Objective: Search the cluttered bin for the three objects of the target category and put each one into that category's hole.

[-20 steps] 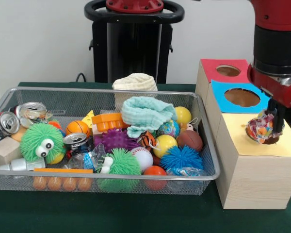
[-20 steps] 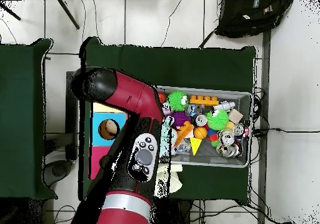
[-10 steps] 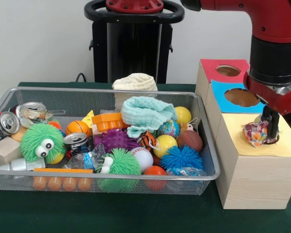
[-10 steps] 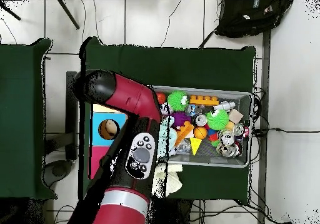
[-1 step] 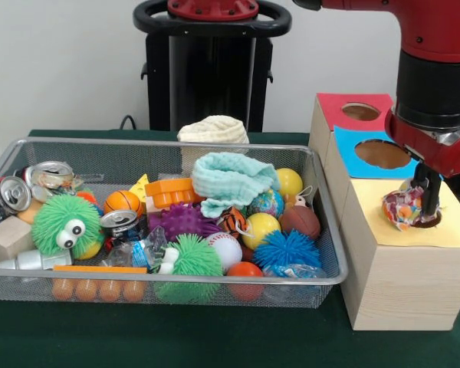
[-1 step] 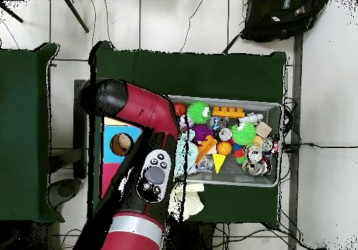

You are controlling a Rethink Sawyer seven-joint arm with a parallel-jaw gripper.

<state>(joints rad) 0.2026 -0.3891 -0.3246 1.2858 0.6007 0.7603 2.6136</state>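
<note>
A crumpled cloth with a colourful pattern hangs at the left rim of the dark hole in the yellow panel [image 5: 383,230], on top of the wooden box. My gripper [image 5: 416,211] comes straight down over that hole and is shut on the cloth, one dark finger [image 5: 429,193] showing on the cloth's right. The wire bin [image 5: 328,270] to the left holds several balls, among them a yellow ball [image 5: 260,227], a baseball [image 5: 225,248] and a small basketball [image 5: 123,202]. From overhead the arm [image 6: 150,167] hides the gripper and the yellow panel.
Behind the yellow panel lie a blue panel [image 5: 351,153] and a red panel [image 5: 331,111], each with a round hole. The bin also holds crushed cans [image 5: 15,192], spiky green toys [image 5: 61,222], a mint cloth [image 5: 228,180], a wooden block [image 5: 9,238].
The arm has shifted a little to the left and settled lower over the yellow panel's hole, carrying the colourful cloth with it. Nothing in the bin has moved.
</note>
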